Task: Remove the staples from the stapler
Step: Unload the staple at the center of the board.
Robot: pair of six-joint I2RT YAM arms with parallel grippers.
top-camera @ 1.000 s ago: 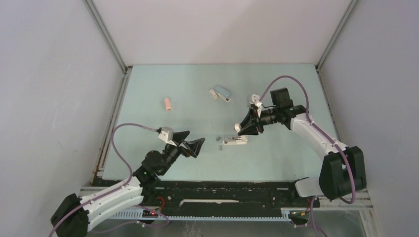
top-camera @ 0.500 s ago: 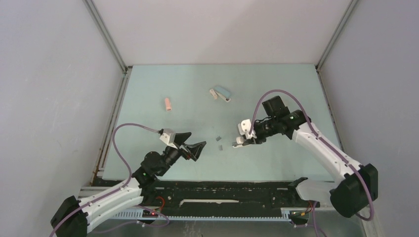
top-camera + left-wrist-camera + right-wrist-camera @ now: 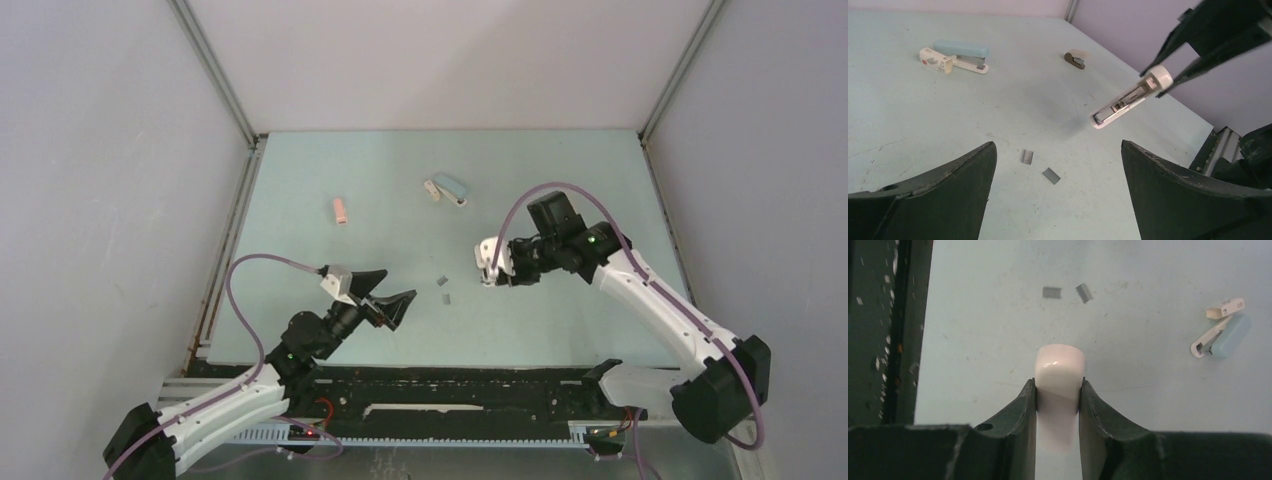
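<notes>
My right gripper [image 3: 497,267] [image 3: 1058,389] is shut on the rounded end of a small white stapler [image 3: 1059,367] [image 3: 1124,101] and holds it tilted above the table. Its open metal channel faces down-left in the left wrist view. Two short grey strips of staples [image 3: 441,282] [image 3: 1027,156] [image 3: 1051,292] lie on the table left of the stapler, the second staple strip [image 3: 1051,175] [image 3: 1084,292] close beside the first. My left gripper [image 3: 398,283] [image 3: 1057,145] is open and empty, just left of the staples.
A blue and white stapler [image 3: 447,188] [image 3: 959,55] [image 3: 1222,335] lies opened at the back middle. A pink stapler [image 3: 341,210] sits further left. A small tan object [image 3: 1075,58] lies beyond the held stapler. Walls close in the table.
The white stapler was already in my right gripper a second ago; my right gripper has since turned with it. The left arm has drawn back a little.
</notes>
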